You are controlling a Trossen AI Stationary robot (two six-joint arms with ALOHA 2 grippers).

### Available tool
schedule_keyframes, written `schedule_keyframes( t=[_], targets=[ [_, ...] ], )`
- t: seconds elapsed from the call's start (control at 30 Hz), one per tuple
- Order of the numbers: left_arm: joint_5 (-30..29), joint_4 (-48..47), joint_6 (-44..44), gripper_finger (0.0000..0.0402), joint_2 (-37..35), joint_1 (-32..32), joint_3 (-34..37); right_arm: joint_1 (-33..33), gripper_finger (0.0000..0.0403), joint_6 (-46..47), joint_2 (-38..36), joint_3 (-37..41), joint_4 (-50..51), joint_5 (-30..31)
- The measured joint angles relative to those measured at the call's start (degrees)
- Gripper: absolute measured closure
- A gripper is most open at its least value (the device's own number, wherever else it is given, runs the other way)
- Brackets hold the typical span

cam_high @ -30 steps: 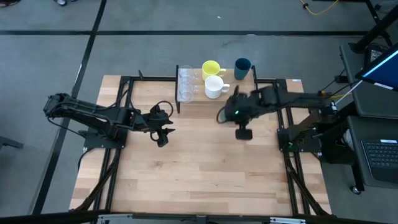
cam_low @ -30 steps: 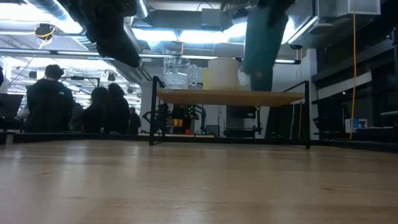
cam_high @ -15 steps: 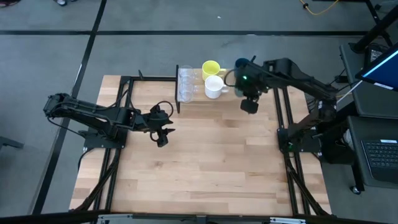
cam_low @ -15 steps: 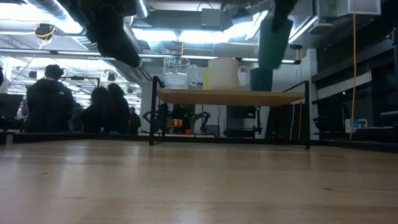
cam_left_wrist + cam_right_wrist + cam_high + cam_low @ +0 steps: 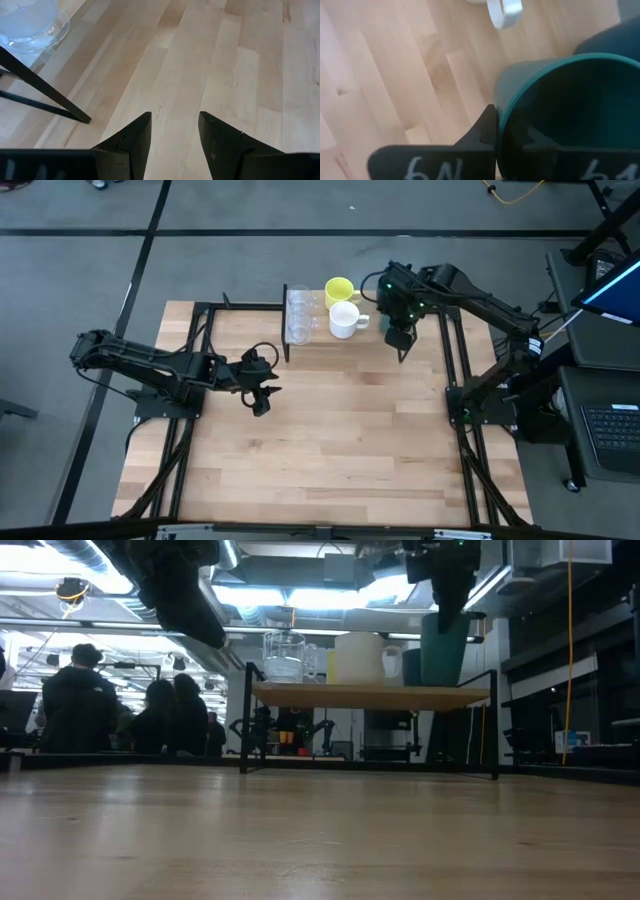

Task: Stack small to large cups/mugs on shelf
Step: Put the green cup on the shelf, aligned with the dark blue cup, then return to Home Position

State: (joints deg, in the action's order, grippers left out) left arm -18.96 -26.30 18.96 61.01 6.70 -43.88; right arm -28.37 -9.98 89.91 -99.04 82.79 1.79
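Note:
My right gripper (image 5: 447, 608) is shut on the teal-green cup (image 5: 443, 652), which stands upright at the right end of the shelf (image 5: 370, 695). Its base is at the shelf top; whether it touches, I cannot tell. The dark navy cup (image 5: 411, 667) stands right behind it. On the shelf stand clear cups (image 5: 300, 315), a yellow mug (image 5: 339, 287) and a white mug (image 5: 345, 321). My left gripper (image 5: 262, 398) waits open above the table, left of the shelf. My right gripper holds the teal-green cup by its rim (image 5: 506, 102), one finger (image 5: 485, 131) outside the wall and the other inside. The fingers come from above, pointing steeply down. The cup hangs upright below them over the shelf's right end.
The shelf's black legs (image 5: 45, 90) stand near my left gripper. The navy cup (image 5: 615, 35) and the white mug's handle (image 5: 505, 12) are close to the held cup. Bare tabletop (image 5: 330, 440) lies in front of the shelf. People stand in the room beyond.
My right gripper has swung with the teal-green cup from in front of the shelf toward the table's far right, over the shelf's right end beside the navy cup, rolling as it went. The cup stays upright.

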Motion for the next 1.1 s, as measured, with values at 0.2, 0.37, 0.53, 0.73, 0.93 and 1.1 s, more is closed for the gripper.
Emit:
schedule_keyframes(
  t=[0.2, 0.37, 0.53, 0.73, 0.93, 1.1],
  targets=[
    [0.00, 0.00, -0.04, 0.0243, 0.00, -0.04, -0.02, -0.02, 0.0396, -1.84, -0.02, 0.00, -1.30, -0.48],
    [-0.02, 0.00, -0.04, 0.0243, 0.00, -0.04, 0.00, -0.01, 0.0386, -2.23, -0.02, 0.00, -1.58, -0.49],
    [0.00, 0.00, -0.02, 0.0243, 0.00, -0.02, -0.02, -0.01, 0.0352, -2.26, -0.02, 0.00, -1.73, -0.48],
    [-0.01, 0.00, -0.02, 0.0243, 0.00, 0.00, -0.02, -0.01, 0.0333, -2.32, -0.02, 0.00, -2.01, -0.48],
    [0.04, 0.00, 0.33, 0.0243, 0.00, 0.00, -0.02, -0.01, 0.0300, -2.36, -0.02, -2.71, -1.46, -0.48],
    [0.07, 0.00, 0.42, 0.0243, 0.00, 0.00, -0.02, 0.06, 0.0256, -2.31, -0.04, -6.29, 0.32, -0.48]
  ],
)
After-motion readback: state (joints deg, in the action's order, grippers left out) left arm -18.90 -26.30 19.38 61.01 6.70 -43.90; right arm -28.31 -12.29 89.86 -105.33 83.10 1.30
